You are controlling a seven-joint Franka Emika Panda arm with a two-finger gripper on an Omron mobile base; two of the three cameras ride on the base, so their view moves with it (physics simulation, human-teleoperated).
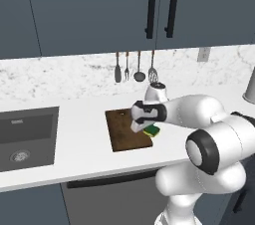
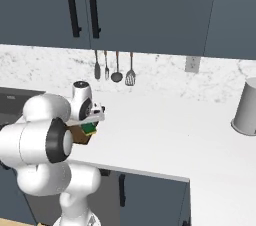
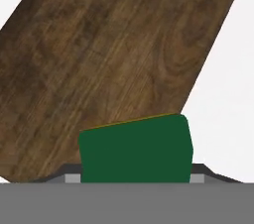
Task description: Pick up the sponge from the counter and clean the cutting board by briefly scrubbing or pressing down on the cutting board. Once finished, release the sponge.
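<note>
— The sponge (image 3: 135,148): where is it seen, and by what is it held?
— It is gripped in the pincer (image 1: 146,128), whose jaws are set wide apart on its two sides. In the hand view its green top is seen at 6 o'clock, a thin yellow edge being shown along its upper side.
— And in the left base view?
— The sponge (image 1: 152,130) is found at 3 o'clock of the cutting board (image 1: 125,130), at that board's right edge. Whether it is pressed on the wood or held just above it cannot be told.
— How is the cutting board laid?
— It is laid flat on the white worktop (image 1: 84,154), a small hole being seen near its far short edge. In the right base view only a corner of the cutting board (image 2: 81,135) is shown beside the arm, with the sponge (image 2: 89,128) just above it.
— What is placed further out?
— A dark sink (image 1: 26,137) is set into the worktop at 9 o'clock of the board. Four utensils (image 1: 135,69) are hung on the marble backsplash at 12 o'clock. A grey canister (image 2: 247,107) is stood well apart at 3 o'clock.
</note>
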